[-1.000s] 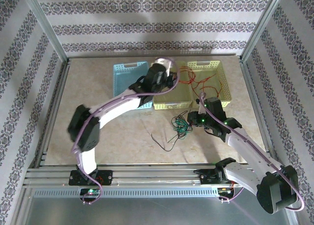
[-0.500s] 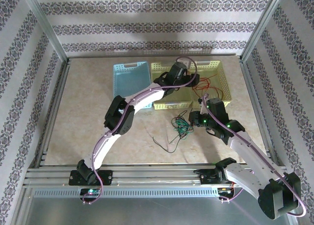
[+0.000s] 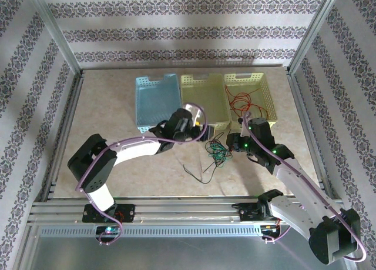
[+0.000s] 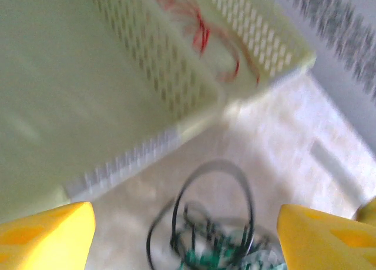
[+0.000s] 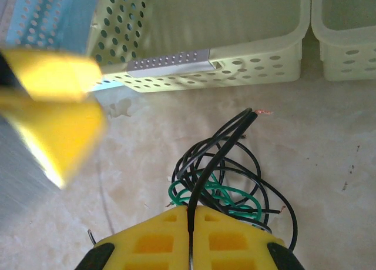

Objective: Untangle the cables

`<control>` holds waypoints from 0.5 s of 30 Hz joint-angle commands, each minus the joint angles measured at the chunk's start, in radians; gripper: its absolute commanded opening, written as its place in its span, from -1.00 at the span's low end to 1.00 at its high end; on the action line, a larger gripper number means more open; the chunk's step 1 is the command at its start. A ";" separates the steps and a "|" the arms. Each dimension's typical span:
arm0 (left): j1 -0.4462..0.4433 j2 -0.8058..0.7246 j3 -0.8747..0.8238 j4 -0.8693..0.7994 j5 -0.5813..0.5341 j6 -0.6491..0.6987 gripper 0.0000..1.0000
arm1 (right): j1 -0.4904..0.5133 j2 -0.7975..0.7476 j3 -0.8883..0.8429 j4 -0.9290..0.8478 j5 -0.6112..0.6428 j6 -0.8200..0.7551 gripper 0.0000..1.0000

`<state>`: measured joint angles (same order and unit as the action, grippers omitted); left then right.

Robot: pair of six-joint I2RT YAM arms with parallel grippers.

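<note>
Step in hand: red cable [image 4: 202, 37] is already lying loose in the right-hand yellow basket [image 3: 244, 77], so the job is now splitting black from green.

Right gripper [image 5: 191, 217] is clamping, jaws together, on a strand of the black cable [image 5: 232, 132].

Left gripper [image 4: 185, 223] is hovering over the knot with jaws wide apart, nothing in them.

The black/green tangle is sitting on the table [image 3: 106, 105], just in front of the middle basket, between the two grippers. The green cable [image 5: 218, 195] is bunched low, right beside the right fingertips, threaded through the black loops.

Orientation: the black loop's long axis is running from the pinch away toward the baskets. A loose thin tail is trailing the other way, toward the near edge on the left arm's side.

Next, I'd say: left drops onto green only, closes, and pulls away from the right's anchor. Black crosses it closely, so grabbing both is the risk.
</note>
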<state>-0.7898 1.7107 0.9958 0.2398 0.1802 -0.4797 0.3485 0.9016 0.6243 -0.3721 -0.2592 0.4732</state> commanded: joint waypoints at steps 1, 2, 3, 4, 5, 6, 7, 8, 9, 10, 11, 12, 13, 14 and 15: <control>-0.033 0.034 -0.032 0.086 0.064 -0.001 0.62 | -0.011 -0.035 -0.007 0.015 -0.009 0.007 -0.87; -0.045 0.052 -0.023 0.087 0.070 0.008 0.62 | -0.012 -0.042 -0.005 0.013 -0.009 0.009 -0.87; -0.053 0.077 -0.004 0.086 0.076 0.012 0.63 | -0.015 -0.049 -0.002 0.012 -0.013 0.010 -0.87; -0.057 0.099 0.014 0.083 0.081 0.017 0.63 | -0.017 -0.054 -0.001 0.012 -0.017 0.011 -0.87; -0.061 0.125 0.033 0.084 0.082 0.019 0.63 | -0.020 -0.057 -0.001 0.011 -0.020 0.014 -0.87; -0.063 0.150 0.052 0.085 0.082 0.017 0.61 | -0.022 -0.059 -0.001 0.007 -0.022 0.016 -0.87; -0.063 0.172 0.067 0.087 0.084 0.012 0.60 | -0.024 -0.059 -0.001 0.005 -0.025 0.016 -0.87; -0.063 0.193 0.081 0.090 0.085 0.010 0.56 | -0.026 -0.059 -0.001 0.000 -0.028 0.016 -0.86; -0.063 0.212 0.093 0.094 0.087 0.007 0.50 | -0.028 -0.061 -0.003 -0.004 -0.027 0.016 -0.86; -0.063 0.228 0.102 0.102 0.091 0.002 0.44 | -0.029 -0.061 -0.005 -0.008 -0.026 0.017 -0.86; -0.063 0.242 0.106 0.114 0.095 -0.002 0.33 | -0.031 -0.061 -0.008 -0.014 -0.026 0.019 -0.84; -0.063 0.256 0.109 0.130 0.098 -0.012 0.21 | -0.031 -0.060 -0.012 -0.017 -0.028 0.022 -0.83; -0.063 0.265 0.110 0.146 0.100 -0.020 0.03 | -0.033 -0.058 -0.015 -0.020 -0.029 0.021 -0.83; -0.063 0.276 0.109 0.165 0.103 -0.030 -0.22 | -0.035 -0.055 -0.018 -0.022 -0.031 0.023 -0.83; -0.063 0.286 0.108 0.186 0.106 -0.043 -0.43 | -0.038 -0.051 -0.021 -0.025 -0.030 0.026 -0.82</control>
<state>-0.8444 1.9663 1.0874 0.3393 0.2676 -0.4942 0.3222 0.8532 0.6212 -0.3775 -0.2771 0.4778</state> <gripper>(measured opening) 0.377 0.087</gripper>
